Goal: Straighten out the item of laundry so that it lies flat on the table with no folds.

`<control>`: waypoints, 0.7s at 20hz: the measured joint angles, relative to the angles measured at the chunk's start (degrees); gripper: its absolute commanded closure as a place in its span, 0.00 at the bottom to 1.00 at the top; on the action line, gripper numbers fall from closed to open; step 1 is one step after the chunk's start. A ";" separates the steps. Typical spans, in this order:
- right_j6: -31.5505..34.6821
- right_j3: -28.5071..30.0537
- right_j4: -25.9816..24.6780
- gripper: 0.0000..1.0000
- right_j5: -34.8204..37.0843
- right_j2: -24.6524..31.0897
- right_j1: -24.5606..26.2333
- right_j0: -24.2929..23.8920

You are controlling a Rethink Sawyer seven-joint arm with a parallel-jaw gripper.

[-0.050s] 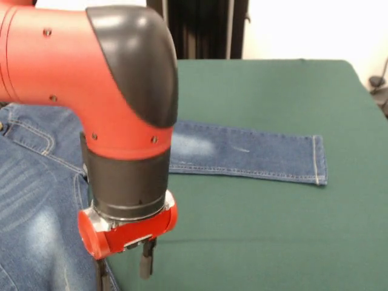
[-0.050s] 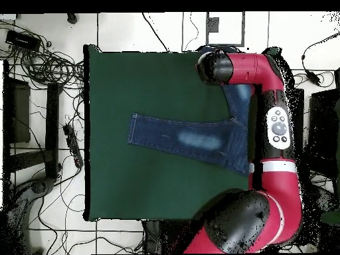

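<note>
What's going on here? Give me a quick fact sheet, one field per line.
Robot: red and black arm
Gripper: open, low at the jeans' edge, contact unclear
Laundry: blue denim jeans
Layout: one leg lies straight and flat; the rest is partly hidden under the arm in the overhead view
Surface: dark green table
Floor: cables beside the table

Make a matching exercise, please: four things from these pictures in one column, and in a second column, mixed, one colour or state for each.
Things:
1. jeans
2. table
3. gripper
4. hem of the jeans leg

Descriptions:
A. dark green top
B. blue denim with a faded whitish patch
C. dark fingers hanging under a red wrist
D. light stitching across the leg's end

Pairs: 1-B, 2-A, 3-C, 4-D
</note>
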 measured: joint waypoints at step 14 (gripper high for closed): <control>0.00 -22.38 -5.84 0.00 12.04 2.52 9.56 5.47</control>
